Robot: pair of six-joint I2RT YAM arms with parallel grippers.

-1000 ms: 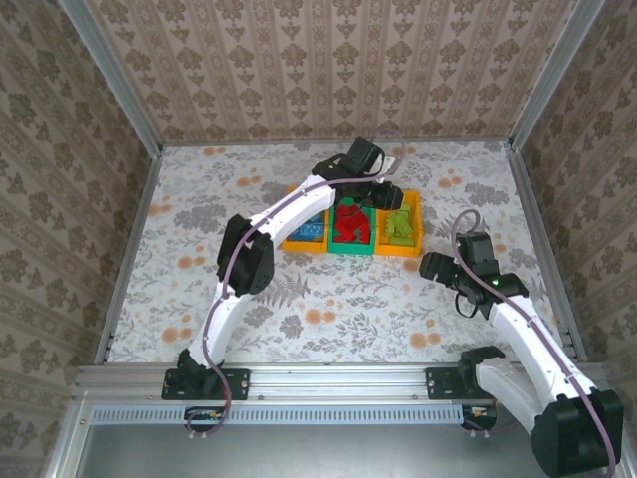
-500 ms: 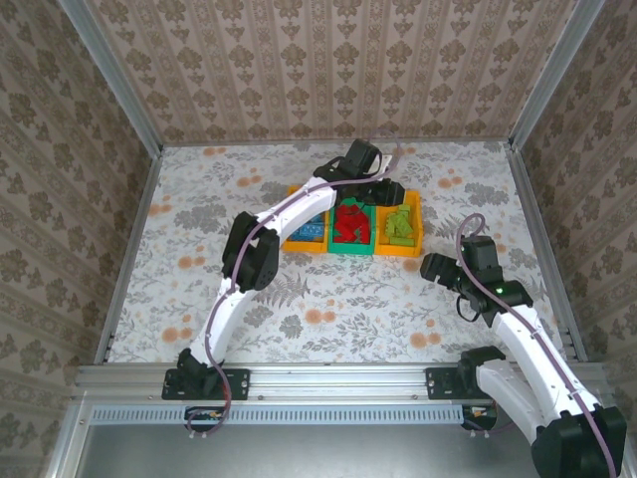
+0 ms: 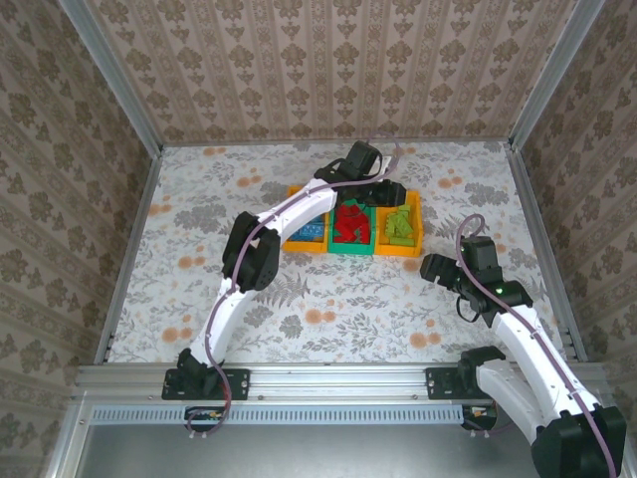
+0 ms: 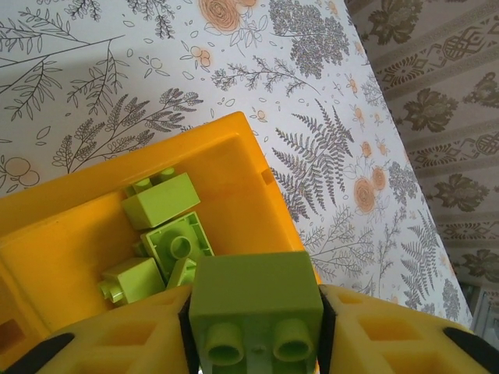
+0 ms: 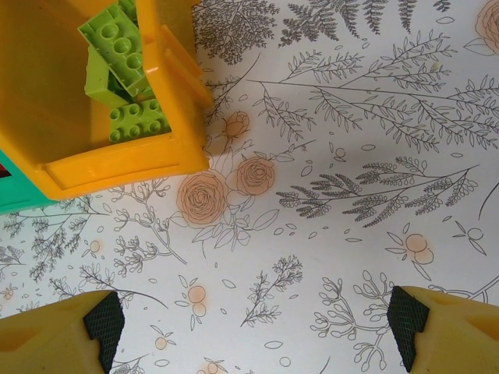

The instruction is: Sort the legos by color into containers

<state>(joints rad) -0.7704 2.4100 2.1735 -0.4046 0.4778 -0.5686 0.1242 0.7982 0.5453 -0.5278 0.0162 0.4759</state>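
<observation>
Left pincer is clamping a green brick, probably light, rigid and slick, by its flat sides, just above the bin beneath; right pincer is gaping, empty.

In front of the containers and to their left the table is bare, free to pass. Over the right bin the left gripper, gripping a green brick, blocks the way down; behind the row, room seems narrow.
</observation>
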